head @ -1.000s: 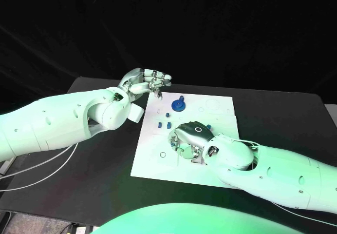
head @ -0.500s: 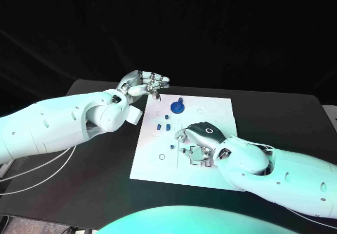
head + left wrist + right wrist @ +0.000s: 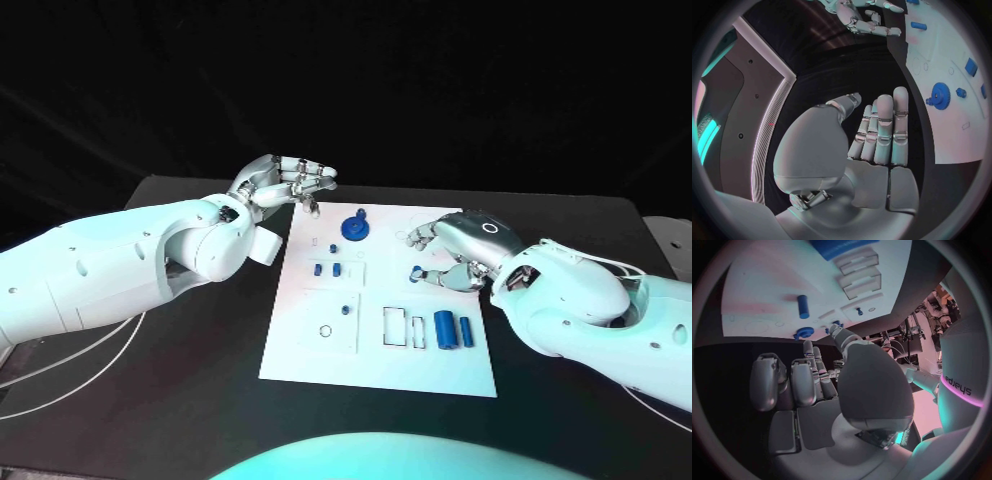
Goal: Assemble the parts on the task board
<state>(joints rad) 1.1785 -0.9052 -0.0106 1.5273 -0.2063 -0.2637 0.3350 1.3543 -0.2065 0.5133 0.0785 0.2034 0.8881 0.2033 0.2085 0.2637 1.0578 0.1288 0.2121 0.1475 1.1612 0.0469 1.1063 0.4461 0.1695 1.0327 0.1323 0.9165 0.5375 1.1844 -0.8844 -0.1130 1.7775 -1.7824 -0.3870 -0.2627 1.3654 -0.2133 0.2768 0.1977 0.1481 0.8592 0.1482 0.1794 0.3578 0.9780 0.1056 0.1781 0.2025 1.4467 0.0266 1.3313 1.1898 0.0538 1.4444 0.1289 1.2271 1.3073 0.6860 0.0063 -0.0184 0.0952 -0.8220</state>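
Black table (image 3: 173,390) carries task board (image 3: 378,360); small blue part (image 3: 417,272) beside empty, curled right hand (image 3: 459,245).

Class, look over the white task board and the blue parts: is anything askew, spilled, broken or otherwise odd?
Nothing stands out. The task board lies flat on the table, and the blue parts, including the gear, sit on it in tidy groups. No visible damage or spill.

lifts right hand (image 3: 459,243) off the near middle of the task board (image 3: 378,370) and carries it to the far right part, uncovering two blue cylinders (image 3: 454,329) lying beside the rectangular slots (image 3: 404,327).
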